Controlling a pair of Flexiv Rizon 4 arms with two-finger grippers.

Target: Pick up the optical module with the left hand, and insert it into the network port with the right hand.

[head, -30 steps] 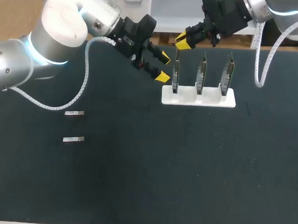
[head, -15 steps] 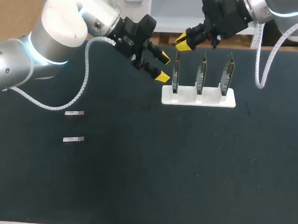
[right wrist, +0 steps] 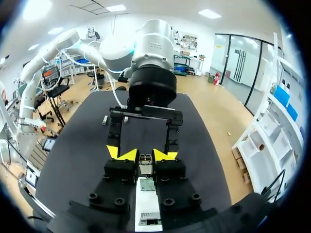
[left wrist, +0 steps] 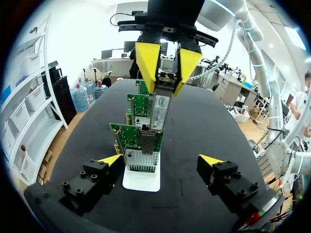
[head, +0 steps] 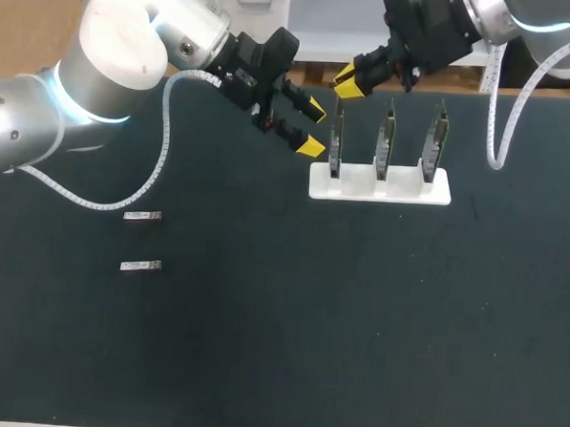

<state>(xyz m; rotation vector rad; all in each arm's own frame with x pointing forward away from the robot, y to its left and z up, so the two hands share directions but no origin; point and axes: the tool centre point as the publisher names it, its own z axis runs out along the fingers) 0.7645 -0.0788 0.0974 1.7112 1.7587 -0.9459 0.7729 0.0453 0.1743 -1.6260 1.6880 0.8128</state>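
R tool (head: 349, 80) clenched on module (left wrist: 159, 104), at top of 1st card (head: 336, 140) in white stand (head: 380, 185). L tool (head: 314, 127) released, beside it. 2 spare modules (head: 142, 216) on desk (head: 356, 322).

"What surrounds the work?"

"A flat, matte black tabletop (head: 258, 365) fills nearly the whole head view, from the bottom edge to the upper part of the frame."

"Any marks on it?"

"A few tiny pale specks (head: 422, 281) in the right half. The light falls evenly, without glare."
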